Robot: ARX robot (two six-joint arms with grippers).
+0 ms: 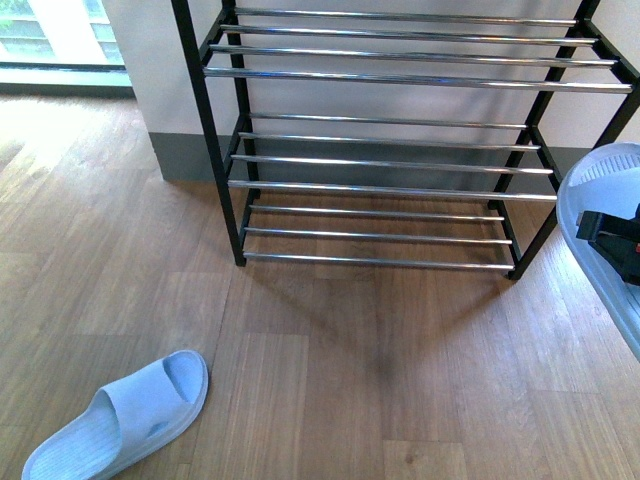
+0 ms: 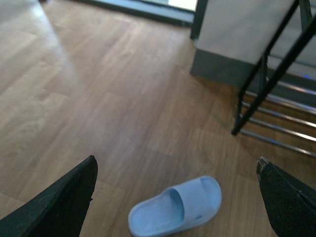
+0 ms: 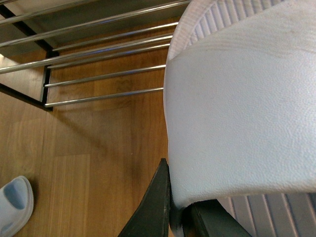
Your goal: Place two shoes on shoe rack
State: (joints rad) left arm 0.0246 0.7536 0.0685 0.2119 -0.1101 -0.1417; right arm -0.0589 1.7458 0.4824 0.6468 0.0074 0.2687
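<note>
The shoe rack [image 1: 400, 165] is black with chrome bars and stands against the wall ahead. One pale blue slide [image 1: 125, 415] lies on the wood floor at the front left; it also shows in the left wrist view [image 2: 175, 207] and at the edge of the right wrist view [image 3: 14, 205]. My left gripper [image 2: 175, 190] is open and empty, hanging above that slide. My right gripper [image 3: 175, 217] is shut on the strap edge of the other pale blue slide [image 3: 242, 113], held in the air at the right edge of the front view [image 1: 605, 235], beside the rack's right end. No grey sneakers are in view.
A grey baseboard and white wall [image 1: 160, 60] run behind the rack. A bright window [image 1: 50, 35] is at the far left. Wood floor [image 1: 370, 370] lies between the rack and the floor slide.
</note>
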